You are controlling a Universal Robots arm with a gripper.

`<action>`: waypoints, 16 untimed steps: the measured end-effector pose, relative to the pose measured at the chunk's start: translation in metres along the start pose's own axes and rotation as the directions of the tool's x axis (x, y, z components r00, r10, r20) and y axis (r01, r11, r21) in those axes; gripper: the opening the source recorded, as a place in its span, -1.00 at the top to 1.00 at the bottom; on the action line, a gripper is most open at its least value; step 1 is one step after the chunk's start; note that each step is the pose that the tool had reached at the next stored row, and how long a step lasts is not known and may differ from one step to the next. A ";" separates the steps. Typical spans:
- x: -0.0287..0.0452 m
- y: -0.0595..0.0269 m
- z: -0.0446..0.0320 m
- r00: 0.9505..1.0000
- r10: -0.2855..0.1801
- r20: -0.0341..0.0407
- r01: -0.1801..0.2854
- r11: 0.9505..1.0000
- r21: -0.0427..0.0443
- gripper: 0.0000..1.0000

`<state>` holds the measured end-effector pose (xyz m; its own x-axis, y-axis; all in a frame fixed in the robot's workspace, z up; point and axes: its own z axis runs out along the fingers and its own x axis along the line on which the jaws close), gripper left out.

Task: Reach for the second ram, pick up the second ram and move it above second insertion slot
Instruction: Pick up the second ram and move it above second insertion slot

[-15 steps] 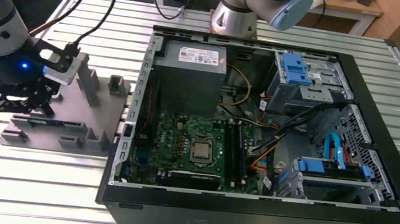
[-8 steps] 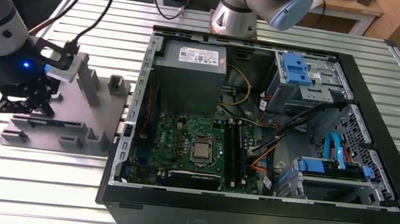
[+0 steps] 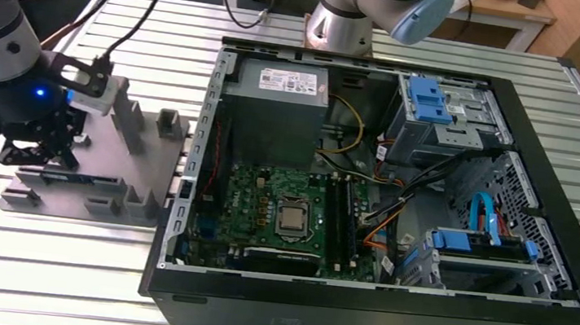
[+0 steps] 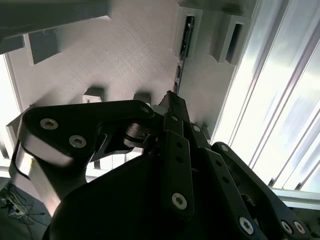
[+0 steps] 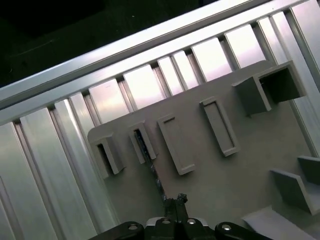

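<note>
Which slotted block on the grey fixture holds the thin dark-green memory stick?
The narrow block ahead of the hand, second from the corner of the grey plastic fixture; the memory stick runs into it, the others hold nothing.

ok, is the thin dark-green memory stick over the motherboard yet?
No, the second ram stands on edge in the grey plastic fixture, outside the black computer case.
</note>
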<state>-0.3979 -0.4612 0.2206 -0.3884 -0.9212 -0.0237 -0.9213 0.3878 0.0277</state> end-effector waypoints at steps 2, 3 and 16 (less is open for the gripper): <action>0.0000 0.0000 0.0000 1.000 -0.019 0.000 0.019 1.000 0.000 0.79; 0.0000 0.0000 0.0000 1.000 -0.029 -0.001 0.029 1.000 -0.001 0.79; 0.0000 0.0000 0.0000 0.988 -0.156 -0.004 0.156 0.988 -0.004 0.79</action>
<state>-0.3979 -0.4612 0.2206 -0.2397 -0.9706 -0.0238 -0.9706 0.2390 0.0277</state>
